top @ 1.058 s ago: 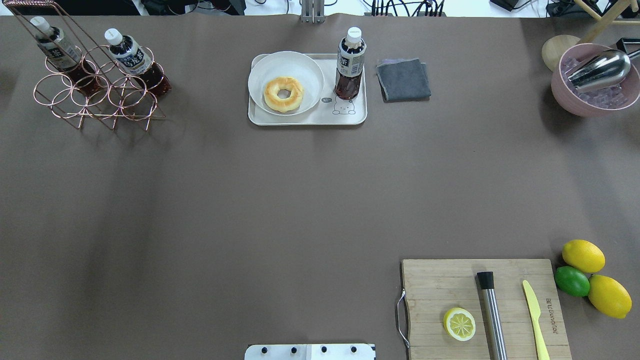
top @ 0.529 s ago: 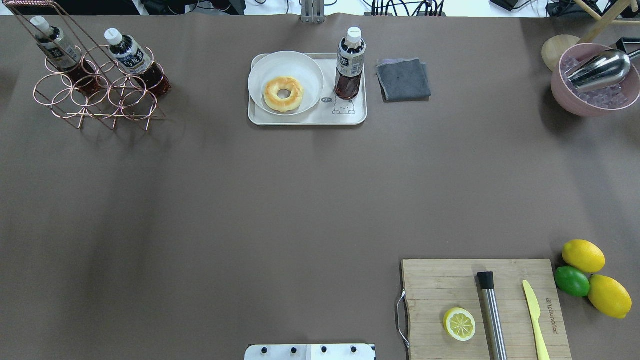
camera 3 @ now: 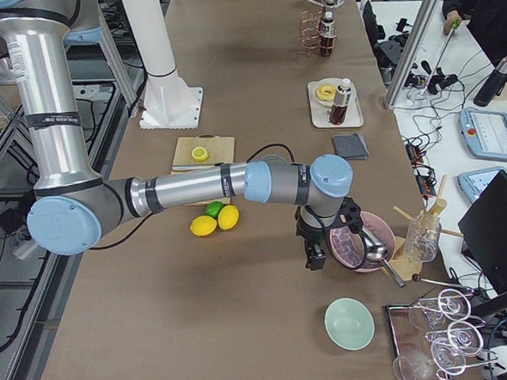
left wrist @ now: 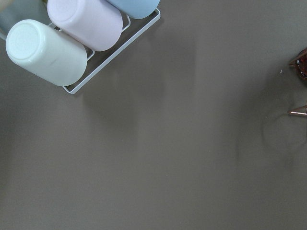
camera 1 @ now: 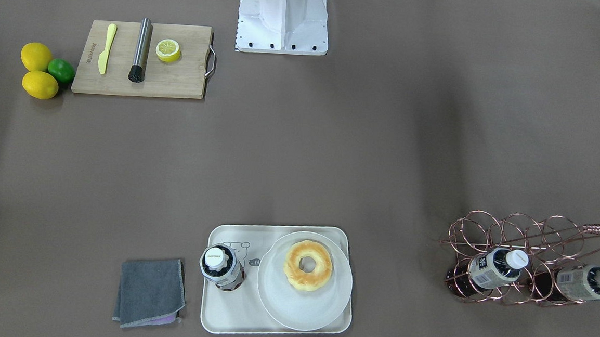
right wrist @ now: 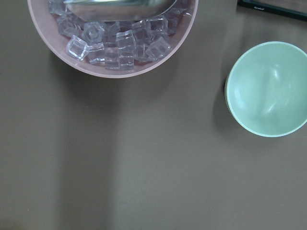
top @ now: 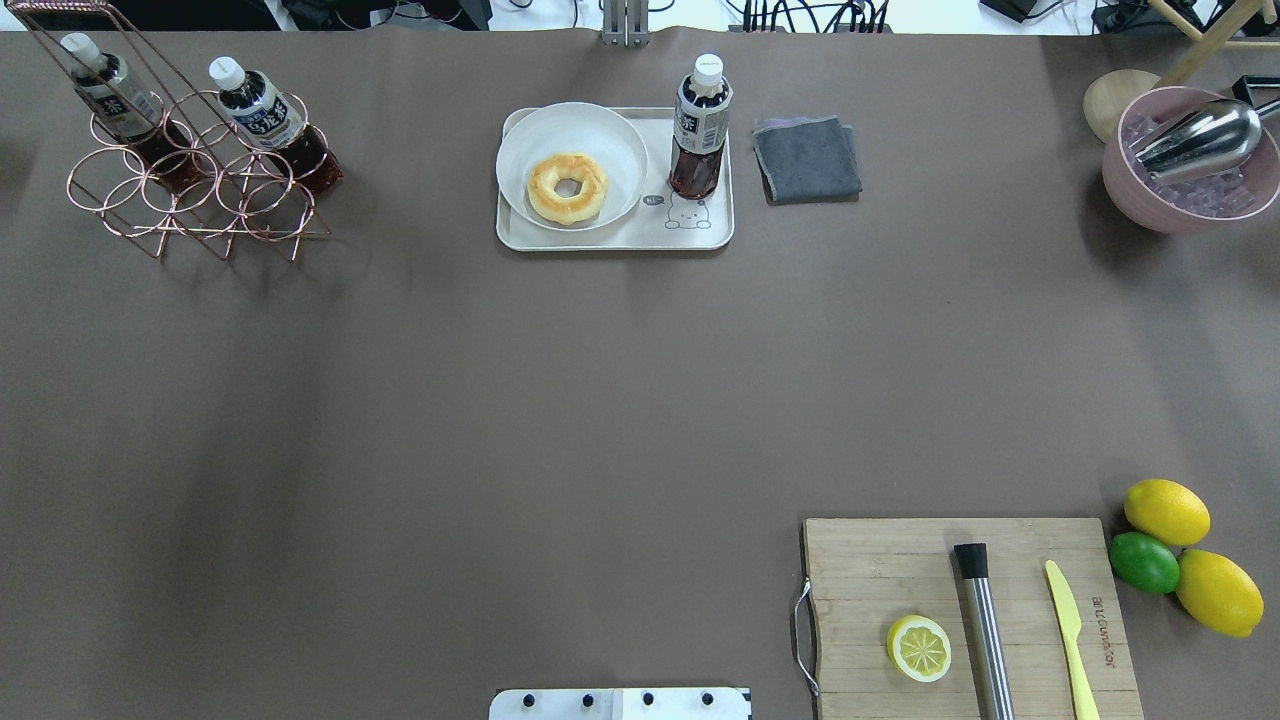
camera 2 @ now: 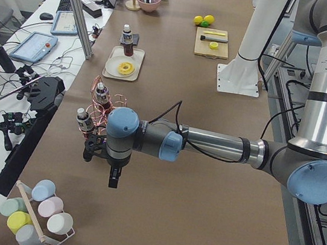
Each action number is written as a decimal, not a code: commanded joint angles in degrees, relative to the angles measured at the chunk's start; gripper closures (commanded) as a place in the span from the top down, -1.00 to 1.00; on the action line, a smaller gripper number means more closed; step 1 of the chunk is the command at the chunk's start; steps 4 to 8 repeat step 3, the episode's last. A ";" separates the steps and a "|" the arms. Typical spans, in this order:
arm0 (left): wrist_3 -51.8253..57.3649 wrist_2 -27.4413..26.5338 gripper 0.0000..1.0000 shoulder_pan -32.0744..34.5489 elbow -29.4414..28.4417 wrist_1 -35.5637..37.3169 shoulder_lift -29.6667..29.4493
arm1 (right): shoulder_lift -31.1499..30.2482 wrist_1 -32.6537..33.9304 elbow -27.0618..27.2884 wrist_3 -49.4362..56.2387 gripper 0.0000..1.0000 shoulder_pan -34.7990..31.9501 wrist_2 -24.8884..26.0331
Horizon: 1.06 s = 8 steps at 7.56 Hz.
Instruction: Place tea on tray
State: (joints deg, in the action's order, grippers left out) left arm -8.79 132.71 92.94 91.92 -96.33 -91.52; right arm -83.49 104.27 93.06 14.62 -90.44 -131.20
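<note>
Nothing on the table [top: 500, 400] has shifted in the past second; the overhead view matches the earlier ones item for item. Nearest the robot, at 3 o'clock from its base plate [top: 620, 703], lies a wooden cutting board [top: 870, 570] carrying a half lemon [top: 918, 648], a steel muddler [top: 985, 630] with a black tip and a yellow plastic knife [top: 1070, 630], side by side. Just off the board's 3 o'clock edge, two lemons [top: 1166, 511] and a lime [top: 1144, 562] sit bunched together. Far across, at 12 o'clock, is the tray [top: 610, 240]. The tea [top: 700, 130] stands upright on the tray's 3 o'clock side, white cap on, with the line-drawn bear [top: 688, 212] at the bottle's 6 o'clock. A white plate [top: 610, 140] holding a doughnut [top: 567, 187] fills the tray's 9 o'clock half, just beside the tea. A folded grey cloth [top: 807, 160] lies on the table just off the tray's 3 o'clock edge. At the table's 10 o'clock a copper wire rack [top: 190, 200] holds two more bottles [top: 265, 115], both tilted. At 2 o'clock a pink bowl [top: 1130, 190] of ice cubes has a metal scoop [top: 1200, 138] resting in it. Beyond the rack, the left gripper [camera 2: 113, 179] points down over bare table, between the rack and a holder of pastel cups [camera 2: 51, 207]. The right gripper [camera 3: 312, 257] points down just beside the pink bowl, with a mint-green bowl [camera 3: 349, 324] near. Only the side views show the grippers, so whether either pair of jaws is spread or pressed together cannot be told.
</note>
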 commanded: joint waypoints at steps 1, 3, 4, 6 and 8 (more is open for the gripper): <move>0.00 0.00 0.96 -0.04 -0.07 0.00 -0.58 | 0.09 -0.12 -0.16 -0.20 1.00 0.00 -0.02; 0.00 -0.26 0.96 -0.04 0.10 0.00 -0.94 | 0.09 -0.12 -0.16 -0.20 1.00 0.00 -0.10; 0.00 -0.26 0.96 -0.04 0.10 0.00 -0.94 | 0.09 -0.12 -0.16 -0.20 1.00 0.00 -0.10; 0.00 -0.26 0.96 -0.04 0.10 0.00 -0.94 | 0.09 -0.12 -0.16 -0.20 1.00 0.00 -0.10; 0.00 -0.26 0.96 -0.04 0.10 0.00 -0.94 | 0.09 -0.12 -0.16 -0.20 1.00 0.00 -0.10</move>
